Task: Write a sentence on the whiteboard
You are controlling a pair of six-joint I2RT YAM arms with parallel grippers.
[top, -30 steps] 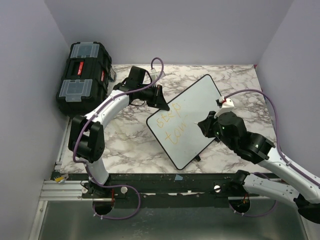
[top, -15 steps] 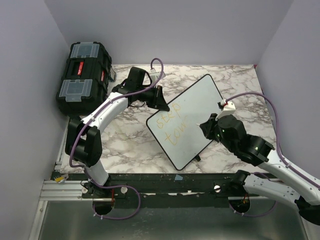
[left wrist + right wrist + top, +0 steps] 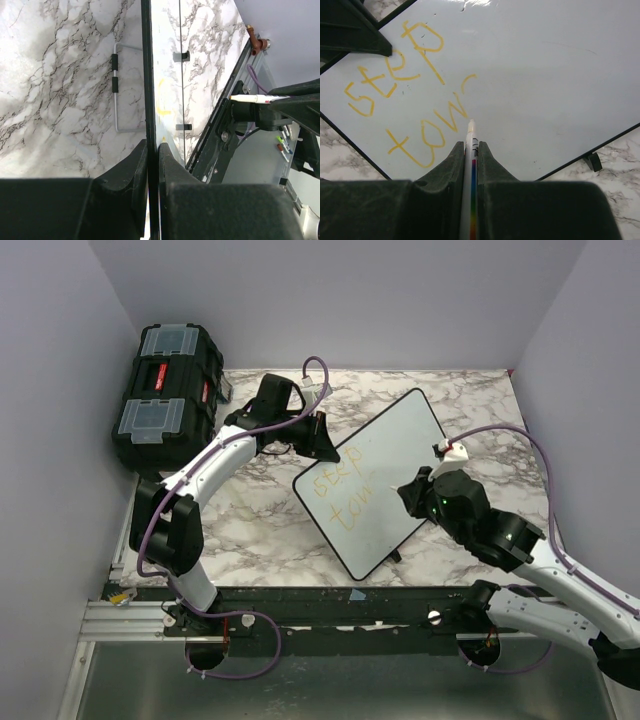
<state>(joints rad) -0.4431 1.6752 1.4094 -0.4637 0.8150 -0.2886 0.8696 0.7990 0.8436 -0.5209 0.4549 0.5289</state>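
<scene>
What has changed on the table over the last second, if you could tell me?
The right gripper, shut on the marker, dipped slightly over the whiteboard. The second line of the writing looks a touch longer, though it is faint. The left gripper stays clamped on the whiteboard's edge. The whiteboard and the black toolbox have not moved.

- A robot lab's test cell: plain lilac walls (image 3: 350, 300) box in a marble-patterned table (image 3: 260, 525).
- Two arms (image 3: 210, 465) are bolted to an aluminium rail (image 3: 130, 620), with purple cables (image 3: 540, 455) trailing.
- A black toolbox (image 3: 165, 390) stands at the side.
</scene>
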